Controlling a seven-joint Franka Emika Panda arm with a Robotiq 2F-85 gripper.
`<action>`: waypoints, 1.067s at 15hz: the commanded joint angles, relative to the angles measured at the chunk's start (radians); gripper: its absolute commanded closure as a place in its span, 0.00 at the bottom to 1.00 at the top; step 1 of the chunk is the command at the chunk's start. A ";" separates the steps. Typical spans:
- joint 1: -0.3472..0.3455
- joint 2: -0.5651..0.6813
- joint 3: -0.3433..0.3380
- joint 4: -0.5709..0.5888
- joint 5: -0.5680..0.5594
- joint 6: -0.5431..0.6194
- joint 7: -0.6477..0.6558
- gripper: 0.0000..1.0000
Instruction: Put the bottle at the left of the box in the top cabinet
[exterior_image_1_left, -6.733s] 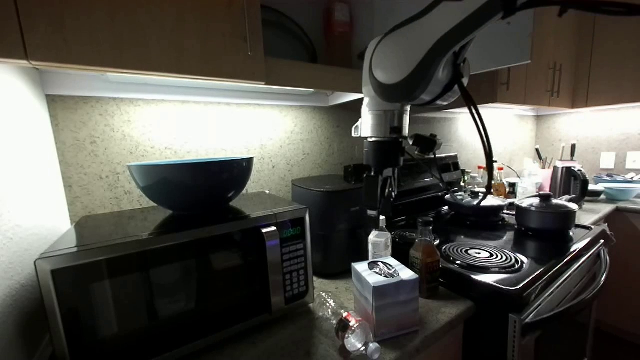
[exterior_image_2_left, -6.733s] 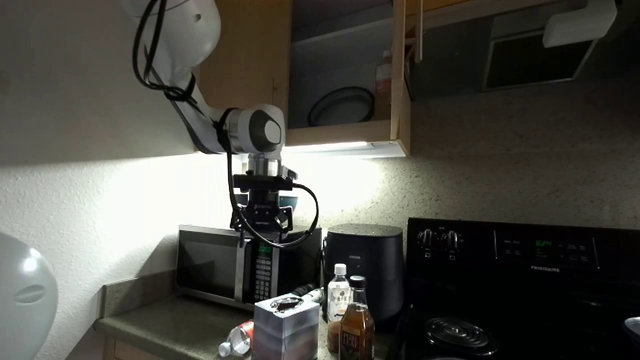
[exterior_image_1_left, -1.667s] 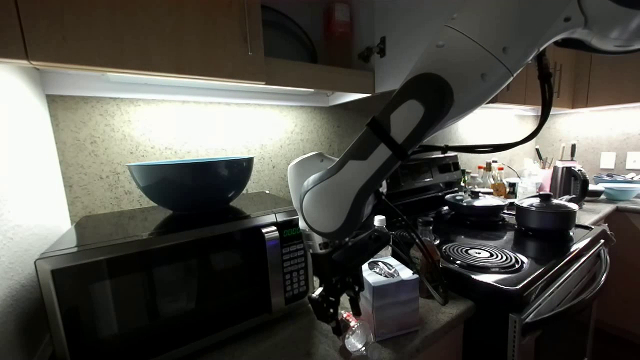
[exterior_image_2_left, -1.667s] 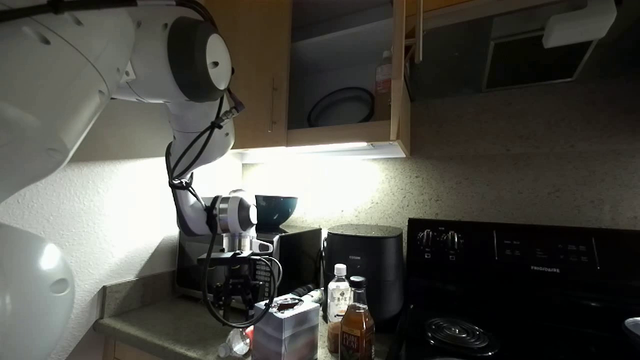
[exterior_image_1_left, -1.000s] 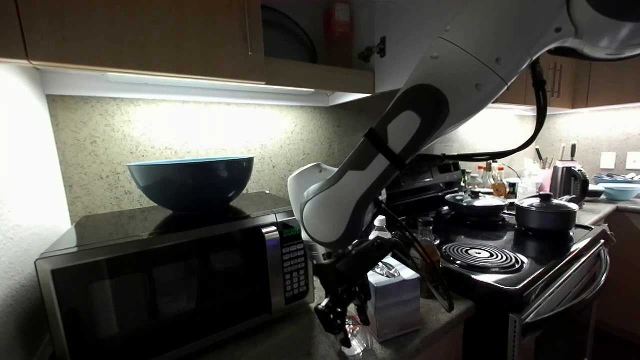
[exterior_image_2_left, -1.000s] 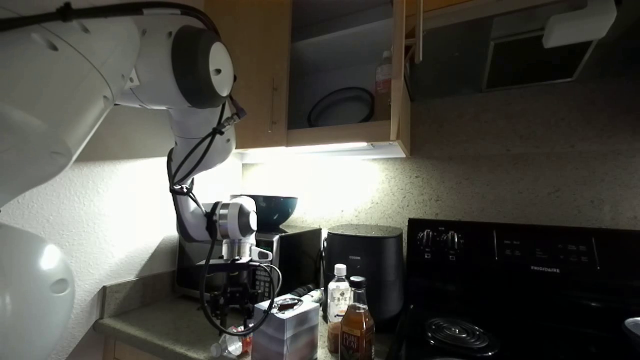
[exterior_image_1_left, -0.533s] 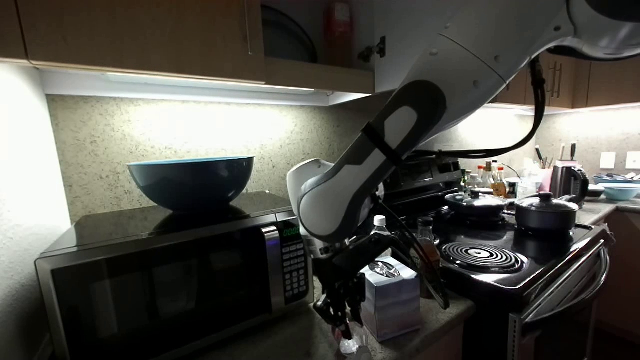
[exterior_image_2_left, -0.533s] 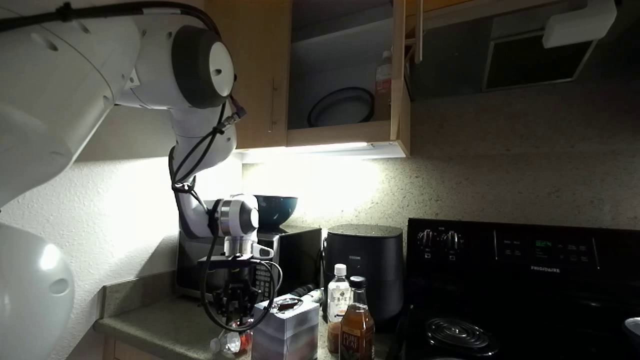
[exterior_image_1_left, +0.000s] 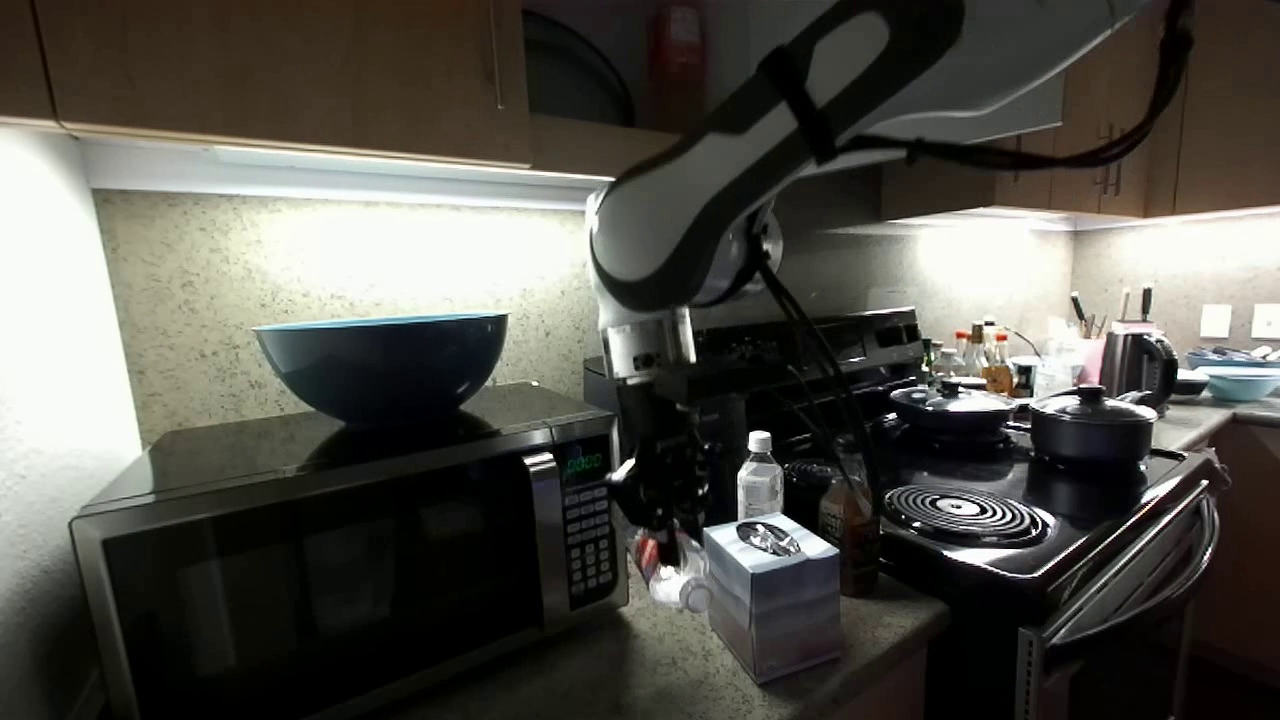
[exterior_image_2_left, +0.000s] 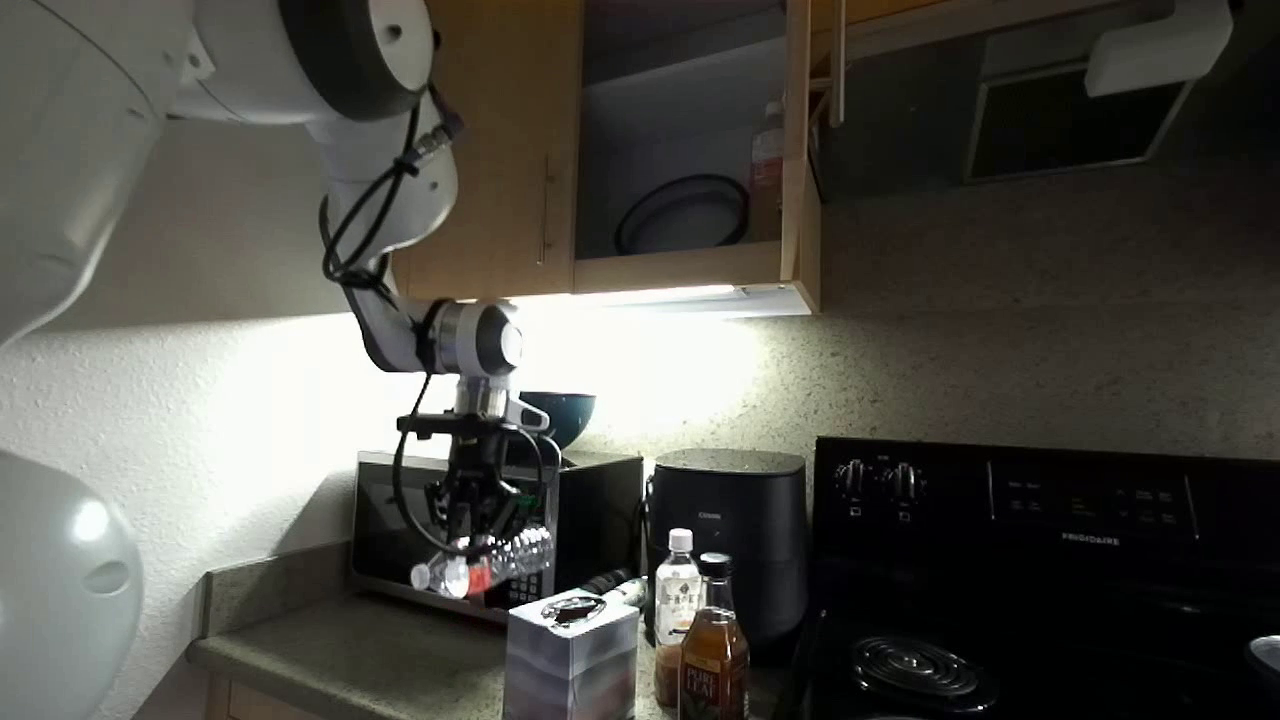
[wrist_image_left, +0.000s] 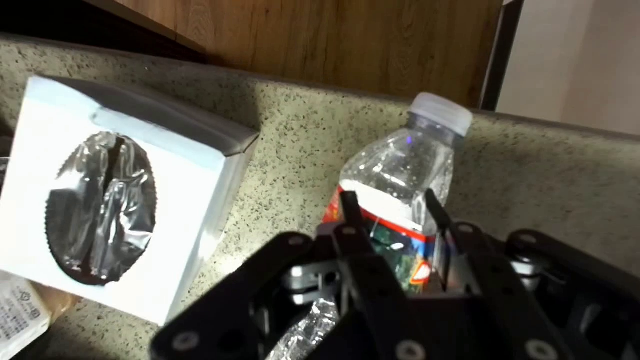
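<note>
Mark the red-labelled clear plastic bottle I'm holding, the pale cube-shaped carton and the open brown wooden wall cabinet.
Bottle (wrist_image_left: 385, 204), wrist view: white label band.
Carton (exterior_image_1_left: 776, 602), in an exterior view: side face.
Cabinet (exterior_image_2_left: 680, 267), in an exterior view: bottom rail.

Under the cabinet (exterior_image_2_left: 675, 267), light is strong and whitens the wall (exterior_image_2_left: 640, 360); the cabinet's inside is dim. In the wrist view, the end effector (wrist_image_left: 389, 196) looks dark and blurred.

In an exterior view our white-and-black arm (exterior_image_1_left: 720, 180) slants from upper right to centre, its silvery wrist (exterior_image_1_left: 650, 345) pointing down; in the wrist view, our black gripper (wrist_image_left: 390, 196) fills bottom centre to right, where we grip with two nearly parallel fingers (wrist_image_left: 352, 215).
</note>
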 joint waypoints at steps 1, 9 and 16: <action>-0.029 -0.168 0.029 -0.032 0.078 -0.129 -0.078 0.92; -0.043 -0.311 0.028 0.000 0.072 -0.215 -0.049 0.70; -0.058 -0.338 0.011 0.014 0.095 -0.220 -0.139 0.92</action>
